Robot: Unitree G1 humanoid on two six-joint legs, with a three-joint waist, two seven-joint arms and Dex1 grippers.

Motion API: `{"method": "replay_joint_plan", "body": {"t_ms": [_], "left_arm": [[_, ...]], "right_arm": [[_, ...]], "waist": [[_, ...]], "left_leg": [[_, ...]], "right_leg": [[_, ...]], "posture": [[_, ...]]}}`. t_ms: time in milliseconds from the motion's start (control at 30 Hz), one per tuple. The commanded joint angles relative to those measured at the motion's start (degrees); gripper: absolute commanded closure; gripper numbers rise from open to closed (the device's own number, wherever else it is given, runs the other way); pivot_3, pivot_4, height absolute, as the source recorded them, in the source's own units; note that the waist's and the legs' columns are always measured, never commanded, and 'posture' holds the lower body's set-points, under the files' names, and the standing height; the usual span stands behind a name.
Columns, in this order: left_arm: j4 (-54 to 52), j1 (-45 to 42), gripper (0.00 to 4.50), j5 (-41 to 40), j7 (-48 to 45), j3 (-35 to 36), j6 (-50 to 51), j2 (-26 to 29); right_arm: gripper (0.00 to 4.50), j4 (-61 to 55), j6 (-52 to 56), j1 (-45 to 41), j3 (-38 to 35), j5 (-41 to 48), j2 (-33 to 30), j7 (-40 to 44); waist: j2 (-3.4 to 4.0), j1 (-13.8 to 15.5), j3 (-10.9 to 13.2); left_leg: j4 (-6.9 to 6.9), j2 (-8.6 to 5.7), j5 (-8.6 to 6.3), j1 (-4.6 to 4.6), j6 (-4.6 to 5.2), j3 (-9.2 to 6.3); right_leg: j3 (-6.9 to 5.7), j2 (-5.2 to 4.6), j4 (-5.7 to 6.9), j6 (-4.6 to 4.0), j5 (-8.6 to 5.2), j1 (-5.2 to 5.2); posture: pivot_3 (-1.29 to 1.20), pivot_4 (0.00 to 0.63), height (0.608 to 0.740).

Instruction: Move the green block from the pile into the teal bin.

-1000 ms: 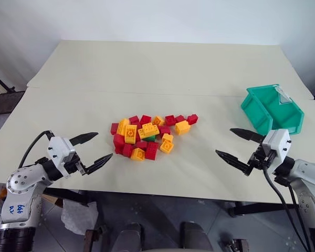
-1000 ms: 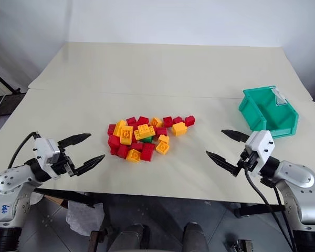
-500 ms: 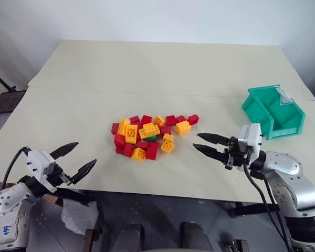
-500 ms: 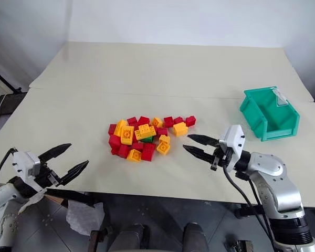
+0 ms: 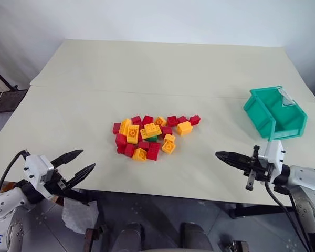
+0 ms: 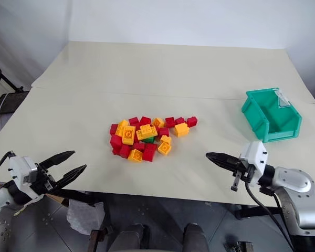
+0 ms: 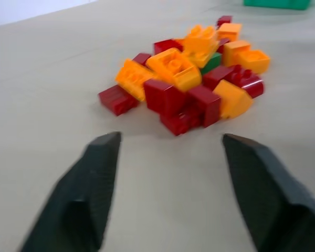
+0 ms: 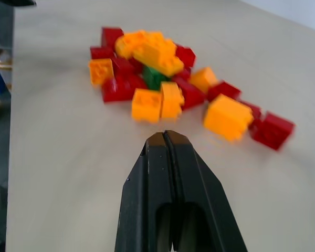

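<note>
A: What's changing on the right?

B: The right gripper (image 5: 224,155) is sitting with its 2 fingers pressed tight together, nothing between them. A second ago they were spread wide. The arm swung in toward the pile (image 5: 149,135) half a second back and is now drawn away again, hovering near the table's (image 5: 163,68) front edge, well short of the bricks.

A: And the left?

B: The left gripper (image 5: 77,164) is hanging off the front-left corner, jaws parted and empty — narrower than a second ago, going by the gap. It is sliding back from the pile too.

A: So where's the block?

B: The green block (image 8: 153,76) is lying in the middle of the pile, mostly buried. Yellow bricks are sitting over it and red ones are crowding its sides; only a sliver is peeking out (image 5: 151,138). It looks untouched since a second ago, and so does the pile.

A: The bin?

B: The bin (image 5: 275,112) is standing at the right side of the table, well apart from the pile, open top up. Nothing shows inside it.

A: What does that mean for the task?

B: My guess — nothing is done yet. Shut fingers can't pinch a brick, so the right hand is either getting ready to nudge bricks aside or needs to reopen before reaching in.
</note>
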Motion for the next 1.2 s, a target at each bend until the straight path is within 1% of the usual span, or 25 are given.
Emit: {"method": "replay_joint_plan", "body": {"t_ms": [33,167,233,267,333,367,433,567,600,667,833,933,1067,1200], "left_arm": [[-2.8,-3.83,2.43,-0.87,-1.34,-3.1,1.16,1.36],[-2.86,-9.85,3.67,0.54,-3.69,-9.13,3.2,2.75],[-2.43,-14.14,4.27,1.24,-3.75,-12.79,6.07,3.18],[-1.73,-16.91,4.5,2.28,-3.8,-14.95,7.13,3.27],[-0.6,-21.74,4.5,3.28,-4.34,-18.59,9.21,3.13],[-0.26,-23.07,4.5,3.44,-4.56,-19.53,9.9,3.04],[0.5,-25.26,4.5,4.71,-4.7,-21.12,10.64,3.18],[0.48,-31.77,4.5,5.67,-4.54,-26.72,18.76,3.28],[1.83,-33.8,4.5,7.0,-4.27,-28.31,19.19,2.54],[5.67,-38.37,4.5,9.97,-2.47,-31.46,20.62,0.33],[15.28,-45.7,4.5,17.07,1.67,-36.03,20.38,-4.71],[21.98,-49.21,4.5,20.39,3.92,-36.7,17.38,-7.55],[30.17,-53.73,4.5,22.74,8.38,-34.43,12.09,-11.2],[37.23,-57.47,4.5,22.44,11.4,-30.89,6.53,-13.89]], "right_arm": [[4.5,-1.36,-1.82,2.03,-4.65,1.06,-0.58,-0.32],[4.5,-2.4,2.4,4.31,-8.36,4.54,0.63,-3.71],[4.13,-3.12,3.01,5.92,-9.7,5.22,0.68,-4.18],[3.88,-3.66,2.39,6.74,-10.26,4.83,0.59,-4.08],[3.29,-4.66,2.04,8.08,-11.3,5.0,0.62,-4.31],[2.87,-4.98,2.12,8.44,-11.59,5.17,0.64,-4.45],[2.3,-5.84,2.12,8.97,-11.83,5.28,0.68,-4.76],[0.97,-9.45,2.23,10.62,-12.81,6.24,1.42,-6.12],[0.57,-10.88,2.65,11.12,-12.52,6.58,1.83,-6.72],[0.05,-13.43,3.3,11.91,-11.56,6.87,2.61,-7.91],[0.05,-16.22,4.09,11.47,-10.43,6.18,3.63,-10.73],[0.05,-17.18,4.11,11.19,-10.01,5.67,3.73,-12.08],[0.05,-18.54,4.7,11.22,-9.47,5.69,4.02,-13.75],[0.05,-19.61,4.87,11.59,-8.26,5.28,4.53,-14.93]], "waist": [[0.0,0.01,0.0],[0.01,-0.15,0.0],[0.01,-0.09,-0.01],[0.01,-0.03,0.0],[0.01,0.04,0.0],[0.0,0.05,0.0],[0.01,-0.19,0.0],[0.01,-0.15,0.0],[0.01,-0.09,0.0],[0.01,0.04,0.0],[-0.01,0.3,0.01],[-0.04,0.08,0.03],[-0.07,0.14,0.04],[-0.1,0.31,0.06]], "left_leg": [[0.01,0.0,0.0,0.0,0.0,0.0],[0.02,-0.01,0.0,0.02,-0.01,0.0],[0.02,-0.01,0.0,0.02,-0.01,0.0],[0.02,-0.02,0.01,0.02,-0.01,-0.01],[0.05,-0.04,0.0,0.01,-0.01,-0.05],[0.05,-0.06,0.0,0.01,-0.01,-0.05],[0.06,-0.07,0.0,0.01,0.0,-0.07],[0.06,-0.05,0.01,0.03,-0.01,-0.07],[0.09,-0.05,0.01,0.02,-0.01,-0.07],[0.15,-0.06,0.01,0.02,-0.01,-0.12],[0.31,-0.13,-0.01,-0.04,0.03,-0.13],[0.31,-0.13,-0.01,-0.04,0.03,-0.12],[0.38,-0.12,-0.01,-0.08,0.02,-0.12],[0.42,-0.13,-0.01,-0.12,0.02,-0.12]], "right_leg": [[0.0,0.0,0.01,0.0,0.0,0.0],[-0.01,0.01,0.05,-0.01,0.0,0.02],[-0.02,0.01,0.14,-0.01,0.01,0.02],[-0.02,0.01,0.19,-0.01,0.01,0.02],[-0.06,0.01,0.34,0.0,0.01,0.02],[-0.07,0.01,0.36,0.0,0.01,0.02],[-0.09,0.0,0.39,0.0,0.01,0.02],[-0.13,0.02,0.44,0.01,0.01,0.01],[-0.13,0.02,0.45,0.01,0.01,0.01],[-0.13,0.02,0.51,0.01,0.01,0.02],[-0.12,0.02,0.53,0.06,0.04,0.04],[-0.13,0.02,0.55,0.07,0.04,0.03],[-0.13,0.03,0.56,0.07,0.04,0.02],[-0.18,0.02,0.57,0.09,0.05,0.02]], "posture": [[0.0,0.15,0.74],[0.0,0.15,0.74],[0.0,0.15,0.74],[0.0,0.15,0.74],[0.0,0.15,0.74],[0.0,0.15,0.74],[0.0,0.15,0.74],[0.0,0.15,0.74],[0.0,0.15,0.74],[0.0,0.15,0.74],[0.0,0.15,0.74],[0.0,0.15,0.74],[0.0,0.15,0.74],[0.0,0.15,0.74]]}}
